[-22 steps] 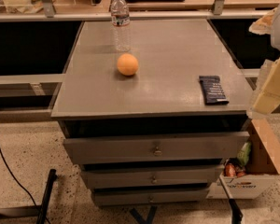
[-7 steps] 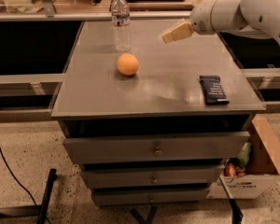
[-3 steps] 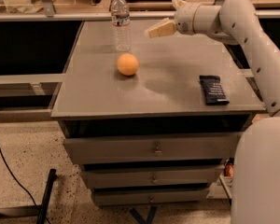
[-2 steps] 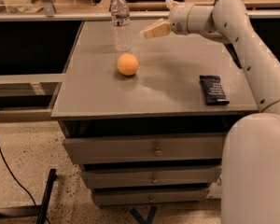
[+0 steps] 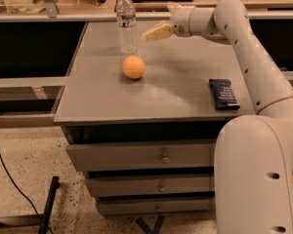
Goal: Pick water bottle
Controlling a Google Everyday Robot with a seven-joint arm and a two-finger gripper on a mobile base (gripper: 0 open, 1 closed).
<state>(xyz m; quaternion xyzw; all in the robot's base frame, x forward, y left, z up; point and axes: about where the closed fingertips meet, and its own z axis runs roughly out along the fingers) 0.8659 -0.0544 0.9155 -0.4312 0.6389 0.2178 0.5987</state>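
The water bottle (image 5: 127, 22) is clear plastic with a white cap and a dark label band. It stands upright near the back edge of the grey cabinet top (image 5: 176, 89). An orange ball (image 5: 134, 67) lies just in front of it. My gripper (image 5: 157, 33) reaches in from the right at the end of the white arm. It hovers above the cabinet top, a short way right of the bottle and apart from it, holding nothing.
A dark blue packet (image 5: 223, 93) lies near the right edge of the cabinet top. My white arm (image 5: 254, 130) fills the right side of the view. Drawers (image 5: 161, 155) sit below the top. A black cable (image 5: 10, 179) runs on the floor at left.
My gripper has moved left over the cabinet top, closer to the water bottle. The bottle, ball and packet have not moved.
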